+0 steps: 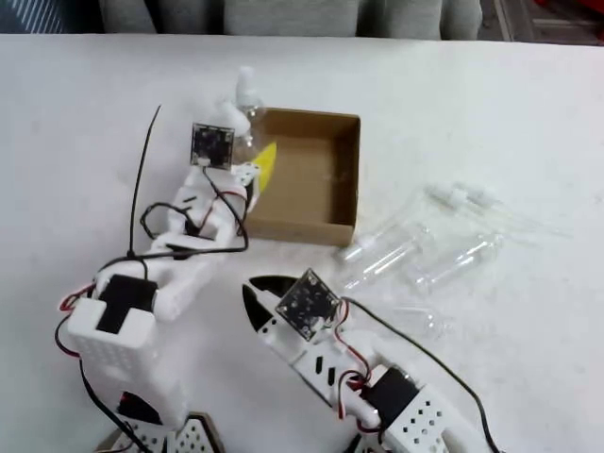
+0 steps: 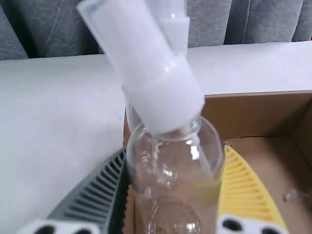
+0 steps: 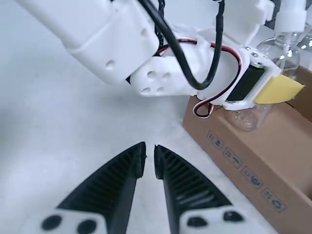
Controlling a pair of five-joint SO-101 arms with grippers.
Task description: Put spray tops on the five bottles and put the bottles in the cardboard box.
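My left gripper (image 2: 170,209) is shut on a clear bottle (image 2: 170,170) that carries a white spray top (image 2: 146,73). Its grey and yellow fingers clasp the bottle's sides. The bottle (image 1: 247,106) stands upright over the left wall of the cardboard box (image 1: 316,179), held by the left gripper (image 1: 253,165). My right gripper (image 1: 253,291) hovers low over the table in front of the box, black fingers shut on nothing (image 3: 149,161). Several clear bottles (image 1: 415,253) lie on the table right of the box, with loose spray tops (image 1: 462,198) beside them.
The left arm (image 3: 146,48) crosses close above and ahead of the right gripper, with the box's front wall (image 3: 253,161) just beyond. Grey chair backs (image 1: 283,14) line the table's far edge. Open white tabletop lies left of the box.
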